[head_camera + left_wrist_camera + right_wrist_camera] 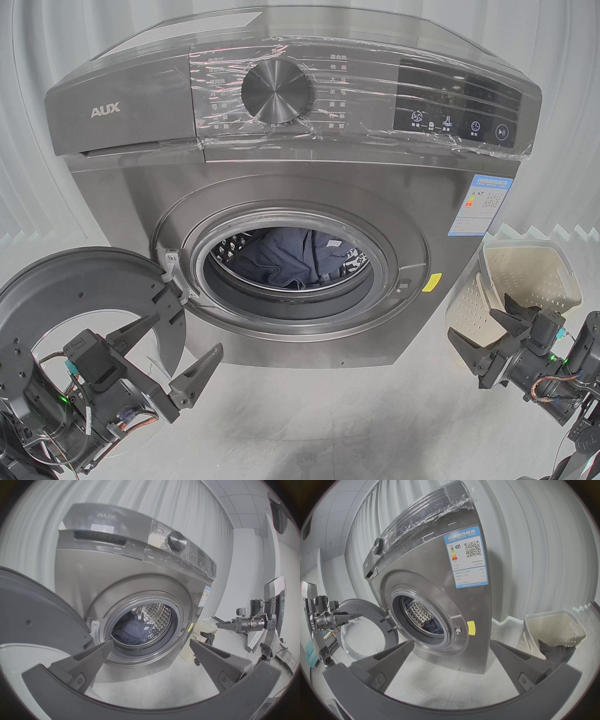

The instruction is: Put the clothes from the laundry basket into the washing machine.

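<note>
The grey washing machine (294,187) stands with its round door (75,281) swung open to the left. Dark blue clothes (294,256) lie inside the drum (153,614). A cream laundry basket (531,275) sits on the floor to the right of the machine, with a dark garment (554,653) hanging over its near rim. My left gripper (184,337) is open and empty, low in front of the open door. My right gripper (481,322) is open and empty too, just in front of the basket.
White curtains (562,125) hang behind the machine and the basket. Pale bare floor (325,412) stretches between the two arms in front of the machine. The open door takes up the space at the lower left.
</note>
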Controlling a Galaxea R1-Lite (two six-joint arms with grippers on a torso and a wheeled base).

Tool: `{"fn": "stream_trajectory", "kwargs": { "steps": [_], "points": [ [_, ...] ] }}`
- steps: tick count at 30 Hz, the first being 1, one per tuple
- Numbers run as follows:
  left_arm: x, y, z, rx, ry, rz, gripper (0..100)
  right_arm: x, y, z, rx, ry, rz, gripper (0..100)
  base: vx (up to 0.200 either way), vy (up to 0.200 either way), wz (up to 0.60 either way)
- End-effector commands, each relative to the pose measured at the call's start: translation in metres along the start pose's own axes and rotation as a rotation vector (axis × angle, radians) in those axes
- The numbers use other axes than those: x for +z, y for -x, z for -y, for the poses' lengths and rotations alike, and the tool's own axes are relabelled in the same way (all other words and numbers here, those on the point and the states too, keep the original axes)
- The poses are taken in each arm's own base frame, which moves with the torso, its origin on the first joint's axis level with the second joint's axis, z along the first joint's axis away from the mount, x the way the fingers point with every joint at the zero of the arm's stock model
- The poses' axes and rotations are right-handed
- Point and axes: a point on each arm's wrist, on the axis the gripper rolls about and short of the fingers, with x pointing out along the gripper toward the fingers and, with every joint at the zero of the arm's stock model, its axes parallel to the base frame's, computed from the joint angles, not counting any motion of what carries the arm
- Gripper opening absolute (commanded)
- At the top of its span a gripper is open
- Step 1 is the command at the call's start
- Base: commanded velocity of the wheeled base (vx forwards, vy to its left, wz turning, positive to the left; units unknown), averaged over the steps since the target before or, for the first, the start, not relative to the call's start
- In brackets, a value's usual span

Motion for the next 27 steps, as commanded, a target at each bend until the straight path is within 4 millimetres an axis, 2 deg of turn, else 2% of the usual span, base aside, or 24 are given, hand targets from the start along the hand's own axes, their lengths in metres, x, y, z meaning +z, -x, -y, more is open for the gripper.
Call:
{"fn": "stream_trajectory", "kwargs": {
  "steps": [1, 6, 7, 8, 9, 10, 14, 15, 16, 20, 21, 23, 25, 27],
  "points": [
    [0.009, 0.016, -0.009, 0.038, -0.010, 0.052, 100, 0.008, 0.025, 0.007, -0.022, 0.015, 0.010, 100, -0.200, 0.000, 0.00],
    [0.015, 0.029, -0.013, 0.052, -0.017, 0.075, 100, 0.006, 0.055, 0.012, -0.050, 0.028, -0.051, 100, -0.200, 0.000, 0.00],
    [0.015, 0.029, -0.013, 0.052, -0.017, 0.075, 100, 0.006, 0.055, 0.012, -0.050, 0.028, -0.051, 100, -0.200, 0.000, 0.00],
    [0.016, 0.037, -0.015, 0.054, -0.020, 0.068, 100, 0.006, 0.066, 0.014, -0.070, 0.029, -0.051, 100, -0.200, 0.000, 0.00],
    [0.016, 0.037, -0.015, 0.054, -0.020, 0.068, 100, 0.006, 0.066, 0.014, -0.070, 0.029, -0.051, 100, -0.200, 0.000, 0.00],
    [0.017, 0.045, -0.016, 0.056, -0.021, 0.063, 100, 0.008, 0.075, 0.016, -0.097, 0.022, -0.034, 100, -0.200, 0.000, 0.00],
    [0.017, 0.058, -0.018, 0.058, -0.023, 0.050, 100, 0.008, 0.084, 0.022, -0.157, 0.013, -0.021, 100, -0.200, 0.000, 0.00],
    [0.016, 0.070, -0.021, 0.065, -0.023, 0.038, 100, 0.007, 0.093, 0.025, -0.182, 0.011, -0.010, 100, 0.000, 0.000, 0.00],
    [0.016, 0.071, -0.021, 0.065, -0.024, 0.035, 100, 0.007, 0.093, 0.025, -0.182, 0.011, -0.012, 100, 0.000, 0.000, 0.00],
    [0.009, 0.095, -0.030, 0.124, -0.025, 0.002, 100, 0.000, 0.114, 0.030, -0.229, 0.009, -0.015, 100, 0.000, 0.000, 0.00],
    [0.006, 0.110, -0.033, 0.128, -0.023, 0.007, 100, -0.004, 0.124, 0.032, -0.251, 0.008, -0.011, 100, 0.000, 0.000, 0.00],
    [-0.002, 0.125, -0.036, 0.155, -0.026, -0.011, 100, -0.009, 0.138, 0.034, -0.286, 0.010, 0.008, 100, 0.000, 0.000, 0.00],
    [-0.006, 0.128, -0.037, 0.177, -0.026, -0.028, 100, -0.011, 0.143, 0.035, -0.309, 0.010, 0.021, 100, 0.000, 0.000, 0.00],
    [-0.015, 0.140, -0.040, 0.248, -0.020, -0.063, 100, -0.019, 0.159, 0.036, -0.392, 0.006, 0.063, 100, 0.000, 0.000, 0.00]
  ]
}}
